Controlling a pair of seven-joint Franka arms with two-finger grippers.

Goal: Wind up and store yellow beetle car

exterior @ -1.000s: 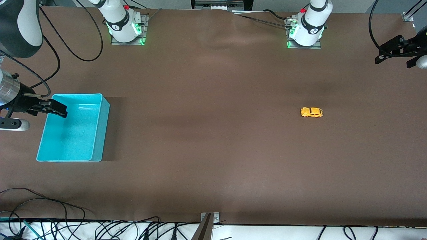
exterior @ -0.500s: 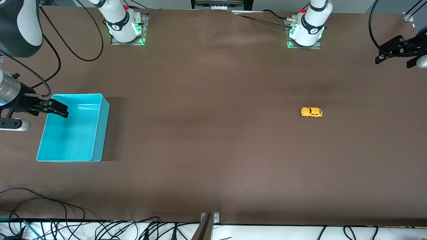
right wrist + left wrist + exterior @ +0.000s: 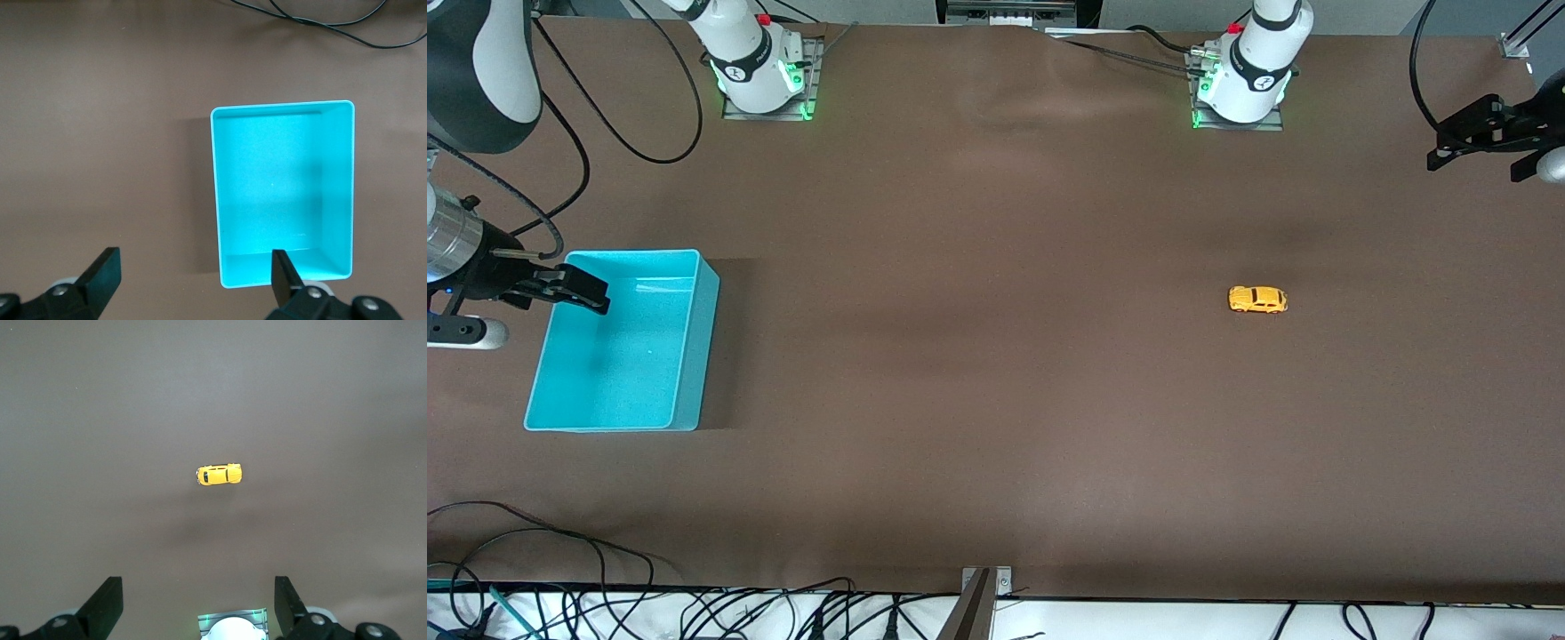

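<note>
The yellow beetle car (image 3: 1258,300) stands alone on the brown table toward the left arm's end; it also shows in the left wrist view (image 3: 219,475). The turquoise bin (image 3: 631,364) stands empty toward the right arm's end and shows in the right wrist view (image 3: 283,193). My left gripper (image 3: 1451,142) hangs open and empty, high over the table's edge at the left arm's end, well apart from the car; in its own view (image 3: 198,605) the jaws are wide apart. My right gripper (image 3: 580,291) is open and empty over the bin's outer rim; it shows in its own view (image 3: 193,277).
Black cables (image 3: 569,107) lie on the table near the right arm's base. More cables (image 3: 605,604) run along the table's edge nearest the front camera. Bare brown table lies between the car and the bin.
</note>
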